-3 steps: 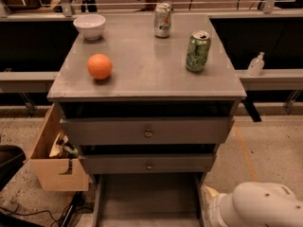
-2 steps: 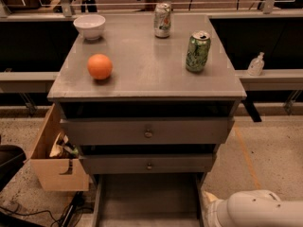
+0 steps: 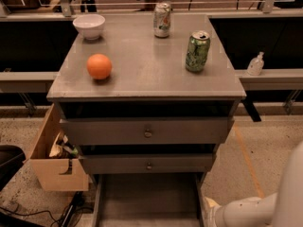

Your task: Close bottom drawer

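Bottom drawer stands open below the two upper fronts. Its tray runs off the lower edge and its front is not visible. Hand is low right, just beside the tray's right wall; open or closed, cannot tell.

Risks: an off-centre push skews and jams the tray. A hard shove may topple the green can on the surface.

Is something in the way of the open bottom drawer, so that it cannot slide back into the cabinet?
Nothing visible does. The bottom drawer looks empty inside, and the cardboard box stands to its left, off its path. The gripper's tip and the white arm show beside the drawer's right edge.
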`<state>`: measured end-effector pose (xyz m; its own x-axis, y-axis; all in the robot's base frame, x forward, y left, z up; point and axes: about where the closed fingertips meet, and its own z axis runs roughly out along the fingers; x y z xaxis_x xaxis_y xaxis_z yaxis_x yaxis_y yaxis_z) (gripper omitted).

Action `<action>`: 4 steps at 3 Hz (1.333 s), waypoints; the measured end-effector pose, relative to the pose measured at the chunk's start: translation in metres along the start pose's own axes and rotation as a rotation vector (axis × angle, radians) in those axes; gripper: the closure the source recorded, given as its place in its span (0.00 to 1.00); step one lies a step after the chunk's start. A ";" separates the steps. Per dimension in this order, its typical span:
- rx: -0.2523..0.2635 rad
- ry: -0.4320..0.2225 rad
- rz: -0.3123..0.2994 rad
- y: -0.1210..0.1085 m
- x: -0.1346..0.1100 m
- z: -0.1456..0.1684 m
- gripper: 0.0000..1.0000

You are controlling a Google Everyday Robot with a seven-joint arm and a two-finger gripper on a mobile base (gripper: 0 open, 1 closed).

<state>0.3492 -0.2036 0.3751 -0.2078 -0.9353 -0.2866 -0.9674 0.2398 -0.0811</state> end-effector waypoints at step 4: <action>-0.035 0.073 0.041 0.086 0.031 0.085 0.96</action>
<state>0.2719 -0.1897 0.2780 -0.2559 -0.9418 -0.2181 -0.9621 0.2701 -0.0374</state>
